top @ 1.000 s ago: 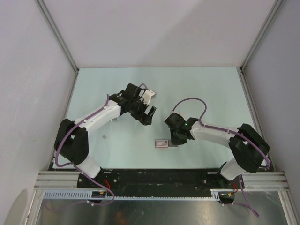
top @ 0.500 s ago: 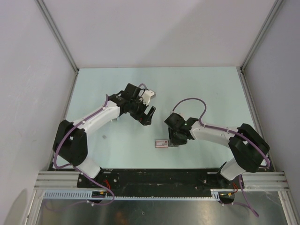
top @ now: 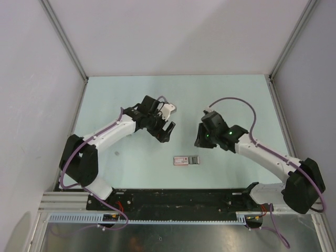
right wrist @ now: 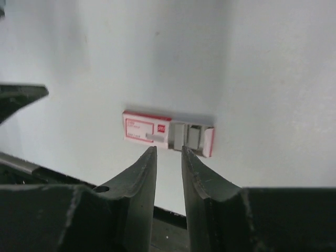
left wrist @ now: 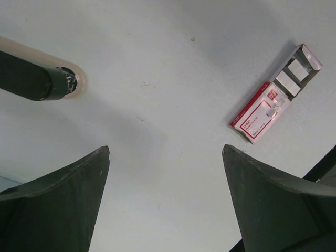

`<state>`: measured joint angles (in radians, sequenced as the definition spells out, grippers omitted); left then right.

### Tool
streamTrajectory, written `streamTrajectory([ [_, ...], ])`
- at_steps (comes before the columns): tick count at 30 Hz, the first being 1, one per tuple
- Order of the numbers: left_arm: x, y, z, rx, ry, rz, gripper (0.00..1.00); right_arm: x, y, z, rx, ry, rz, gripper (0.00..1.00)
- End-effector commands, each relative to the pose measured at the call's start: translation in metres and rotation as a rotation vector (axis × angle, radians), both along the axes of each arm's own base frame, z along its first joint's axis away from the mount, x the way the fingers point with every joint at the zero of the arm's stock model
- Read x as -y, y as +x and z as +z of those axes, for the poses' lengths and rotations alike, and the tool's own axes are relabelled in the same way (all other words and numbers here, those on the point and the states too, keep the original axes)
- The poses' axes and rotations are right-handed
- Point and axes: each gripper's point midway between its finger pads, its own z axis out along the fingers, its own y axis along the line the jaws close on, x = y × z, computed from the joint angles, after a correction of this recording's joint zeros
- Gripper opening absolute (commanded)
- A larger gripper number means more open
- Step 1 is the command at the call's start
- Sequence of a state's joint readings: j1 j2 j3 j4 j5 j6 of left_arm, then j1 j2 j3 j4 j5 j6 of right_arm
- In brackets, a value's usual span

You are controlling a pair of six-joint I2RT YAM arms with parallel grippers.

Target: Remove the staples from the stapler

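Now your right claw (right wrist: 166, 149) has pulled up and back from the red-and-white staple box (right wrist: 144, 128). Half a second ago it sat low over the box's open end. Its fingers stand close together with a narrow gap, and nothing is between them.

With that arm out of the way, the box lies uncovered on the surface (top: 231, 94), toward the near edge and between the two arms. Its drawer is slid out, and two short grey strips, the staples (right wrist: 193, 135), lie side by side in the tray.

Your left claw (left wrist: 166, 148) has hardly shifted. It hangs over bare surface with its fingers spread wide and empty, the box in view beyond them.

I judge that the right arm has just finished at the tray and let go, and the staples are still in the tray.

You cannot pick out the stapler from overhead. A dark rod-like object (left wrist: 31, 79) with a pale rim, at the upper left of the left wrist view, may be it. It is too blurred to say, so you cannot confirm the stapler is empty.
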<state>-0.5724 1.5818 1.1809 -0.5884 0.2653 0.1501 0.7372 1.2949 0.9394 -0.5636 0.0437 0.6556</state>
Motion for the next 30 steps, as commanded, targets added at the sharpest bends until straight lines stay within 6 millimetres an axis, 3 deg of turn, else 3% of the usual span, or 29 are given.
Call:
streamTrajectory([
  [1, 0.008, -0.004, 0.004, 0.062, -0.004, -0.100, 0.88, 0.024, 0.012, 0.005, 0.005, -0.006, -0.036, 0.29],
  [5, 0.010, -0.012, -0.014, 0.027, 0.019, -0.143, 0.74, 0.044, 0.009, -0.024, -0.061, 0.032, -0.081, 0.26],
  [10, 0.019, -0.037, -0.040, 0.012, 0.062, -0.268, 0.63, 0.049, 0.000, -0.044, -0.130, 0.201, -0.120, 0.20],
  [19, 0.030, -0.072, -0.087, -0.003, 0.176, -0.426, 0.66, 0.036, -0.014, -0.067, -0.228, 0.406, -0.134, 0.18],
  [30, 0.036, -0.069, -0.103, 0.017, 0.224, -0.433, 0.66, 0.031, -0.016, -0.082, -0.261, 0.446, -0.153, 0.17],
])
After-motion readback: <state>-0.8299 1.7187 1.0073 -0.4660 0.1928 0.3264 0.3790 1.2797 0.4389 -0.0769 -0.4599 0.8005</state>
